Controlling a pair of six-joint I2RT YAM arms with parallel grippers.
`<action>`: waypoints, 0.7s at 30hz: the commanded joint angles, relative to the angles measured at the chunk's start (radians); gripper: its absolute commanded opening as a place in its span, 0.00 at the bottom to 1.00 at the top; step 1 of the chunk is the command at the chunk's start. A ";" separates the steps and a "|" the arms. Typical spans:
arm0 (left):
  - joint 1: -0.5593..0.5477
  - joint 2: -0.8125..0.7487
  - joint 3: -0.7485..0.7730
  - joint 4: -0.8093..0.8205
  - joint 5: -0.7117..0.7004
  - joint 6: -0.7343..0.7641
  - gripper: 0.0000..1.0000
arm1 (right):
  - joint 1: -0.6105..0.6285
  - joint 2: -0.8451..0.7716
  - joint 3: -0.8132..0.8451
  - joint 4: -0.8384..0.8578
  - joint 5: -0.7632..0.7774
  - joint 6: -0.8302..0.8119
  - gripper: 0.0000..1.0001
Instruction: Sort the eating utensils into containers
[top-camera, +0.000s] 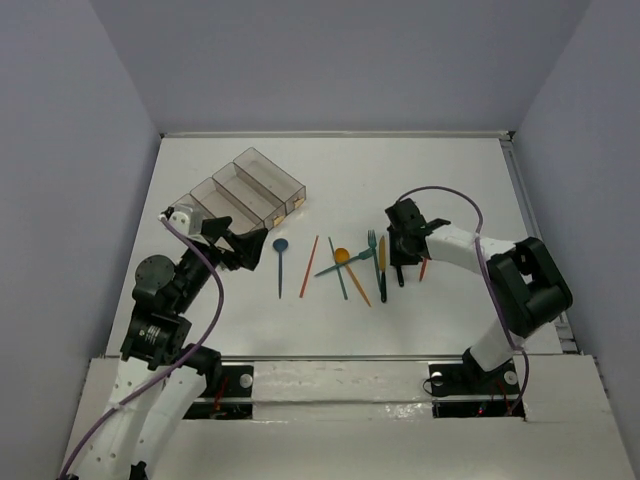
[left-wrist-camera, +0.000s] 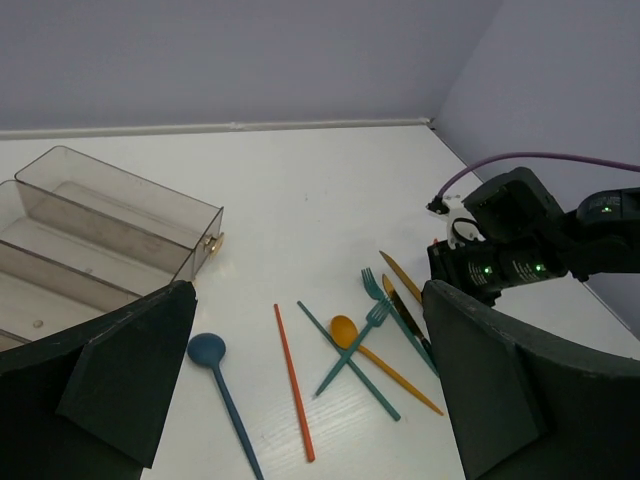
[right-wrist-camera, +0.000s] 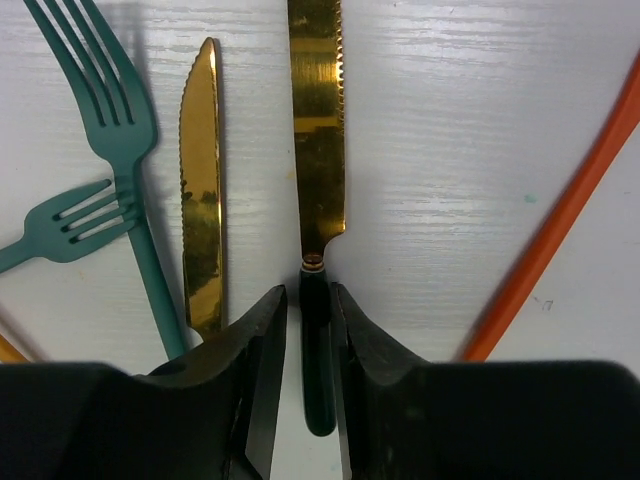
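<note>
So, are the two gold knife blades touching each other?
Apart. The right wrist view shows a clear strip of white table running between the left knife and the green-handled knife.

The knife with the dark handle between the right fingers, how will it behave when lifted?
Probably stiff: the knife lies flat and straight. The right gripper brackets only the handle end, so the long gold blade may droop. The smooth, slim handle could slip or twist.

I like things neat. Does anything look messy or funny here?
Nothing looks broken or spilled. Only the middle is jumbled: a teal fork lies crossed with the orange spoon and a teal stick.
</note>
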 joint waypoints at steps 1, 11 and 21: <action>-0.014 -0.013 0.047 0.028 -0.009 0.016 0.99 | 0.025 0.016 0.060 -0.044 0.085 0.026 0.30; -0.014 -0.017 0.049 0.025 -0.019 0.024 0.99 | 0.025 0.048 0.086 -0.070 0.133 0.055 0.10; -0.014 -0.016 0.053 0.022 -0.041 0.025 0.99 | 0.063 -0.090 0.217 -0.043 0.156 -0.069 0.00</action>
